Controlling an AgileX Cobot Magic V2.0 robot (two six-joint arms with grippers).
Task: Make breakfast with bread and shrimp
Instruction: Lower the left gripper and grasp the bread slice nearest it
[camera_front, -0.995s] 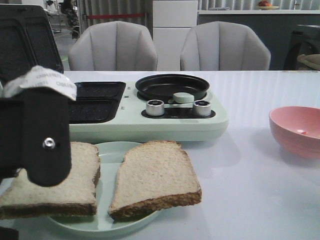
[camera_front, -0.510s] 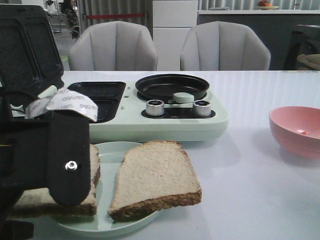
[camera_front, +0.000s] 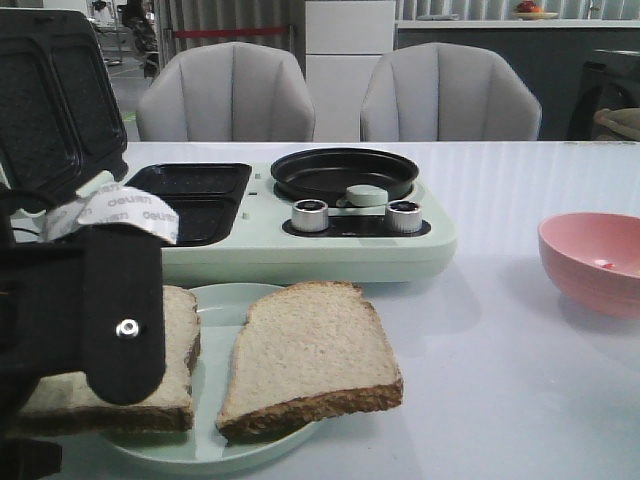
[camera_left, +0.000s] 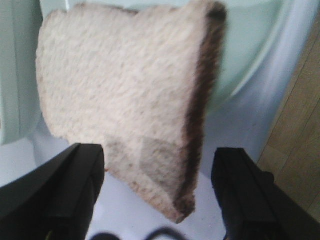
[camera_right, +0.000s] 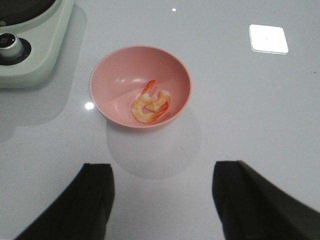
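Lower over the plate (camera_front: 210, 445) than a moment ago, the left gripper (camera_left: 157, 175), jaws wide, straddles soft, crumbly bread (camera_left: 125, 95), best pinched at its crust.

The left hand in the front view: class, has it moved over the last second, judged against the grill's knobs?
Yes. The left hand first swung right, towards the knobs, and dropped lower; it has since eased slightly back left.

A white label (camera_front: 110, 212) on the left arm carries unreadable, perhaps mirrored, print.
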